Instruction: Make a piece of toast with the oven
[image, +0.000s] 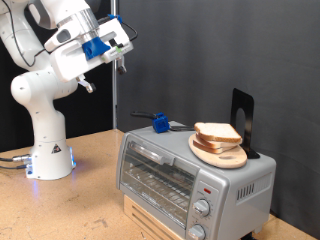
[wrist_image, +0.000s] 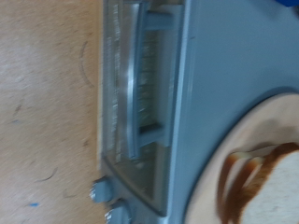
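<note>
The silver-grey toaster oven (image: 185, 178) stands at the exterior view's lower right with its glass door shut, its bar handle (image: 150, 152) at the door's top and two round knobs (image: 201, 208) at its right. On its roof lies a round wooden board (image: 222, 156) with a small stack of bread slices. The top slice (image: 217, 133) is pale with a brown crust. My gripper (image: 121, 58) hangs high in the air, up and to the left of the oven, holding nothing. The wrist view shows the oven door (wrist_image: 140, 89), knobs (wrist_image: 101, 191), board (wrist_image: 245, 140) and a slice (wrist_image: 273, 182), but no fingers.
A small blue object (image: 158, 123) lies on the oven roof to the left of the board. A black upright stand (image: 243, 115) is at the roof's far right. The robot base (image: 48, 150) stands on the wooden table (image: 70, 205) at the left. A dark curtain hangs behind.
</note>
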